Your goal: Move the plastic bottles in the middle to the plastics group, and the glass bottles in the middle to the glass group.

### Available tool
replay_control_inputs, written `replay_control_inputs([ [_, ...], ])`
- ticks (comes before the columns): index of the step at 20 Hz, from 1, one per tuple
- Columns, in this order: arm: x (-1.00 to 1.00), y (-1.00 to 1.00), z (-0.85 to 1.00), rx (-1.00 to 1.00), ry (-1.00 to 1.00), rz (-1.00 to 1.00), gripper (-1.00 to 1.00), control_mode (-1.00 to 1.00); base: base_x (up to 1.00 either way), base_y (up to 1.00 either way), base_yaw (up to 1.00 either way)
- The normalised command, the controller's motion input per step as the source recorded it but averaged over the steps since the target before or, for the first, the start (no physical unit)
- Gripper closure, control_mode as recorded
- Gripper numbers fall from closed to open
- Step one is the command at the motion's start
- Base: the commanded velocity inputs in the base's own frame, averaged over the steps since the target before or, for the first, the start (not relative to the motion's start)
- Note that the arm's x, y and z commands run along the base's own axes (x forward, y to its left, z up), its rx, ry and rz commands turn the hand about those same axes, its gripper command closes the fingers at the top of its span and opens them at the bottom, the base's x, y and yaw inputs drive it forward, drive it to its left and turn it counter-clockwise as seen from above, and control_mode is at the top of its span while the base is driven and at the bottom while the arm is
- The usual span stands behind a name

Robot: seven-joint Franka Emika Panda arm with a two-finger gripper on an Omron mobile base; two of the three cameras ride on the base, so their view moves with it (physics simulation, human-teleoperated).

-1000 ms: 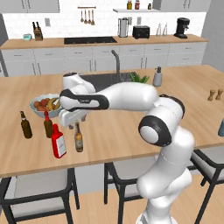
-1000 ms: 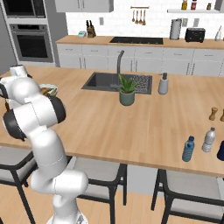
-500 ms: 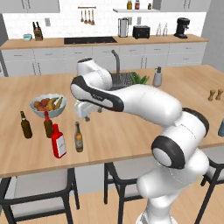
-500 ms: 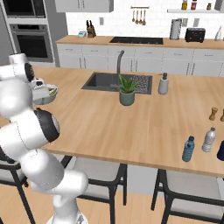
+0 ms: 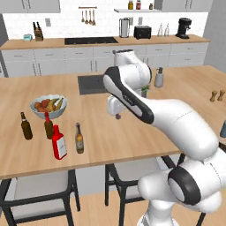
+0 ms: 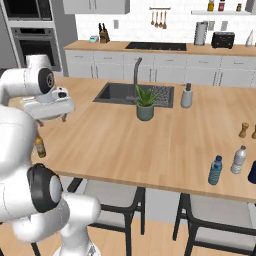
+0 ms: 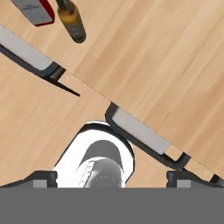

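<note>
The red bottle (image 5: 58, 142) with a white label and the slimmer amber bottle (image 5: 79, 138) stand near the counter's front edge on the left. Behind them to the left are the two dark brown bottles of the glass group (image 5: 26, 126), one with a red top (image 5: 48, 126). My gripper (image 5: 117, 115) hangs open and empty over the middle of the counter, well right of these bottles. The hand view looks down past the counter edge, with the red bottle (image 7: 37, 11) and amber bottle (image 7: 72, 22) at its top left. A blue bottle (image 6: 215, 170) and a pale bottle (image 6: 239, 160) stand at the far right.
A fruit bowl (image 5: 48, 105) sits behind the glass group. The sink (image 6: 130, 92), a potted plant (image 6: 145, 105) and a soap dispenser (image 6: 187, 96) are at the back of the counter. Two small shakers (image 6: 244, 130) stand at the right. Stools (image 5: 39, 187) are tucked under the front edge.
The arm has swung right, carrying the open gripper away from above the bottles on the left to over the counter's middle. The bottles have not moved.
</note>
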Motion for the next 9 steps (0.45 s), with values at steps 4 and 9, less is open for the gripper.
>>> replay_control_inputs([
  [4,-0.72,-1.00,0.43,0.10,0.00,-0.24,-1.00,-1.00,0.00,0.00,0.00],
  [9,-0.57,-1.00,0.35,0.08,0.00,-0.26,-1.00,-1.00,0.00,0.00,0.00],
])
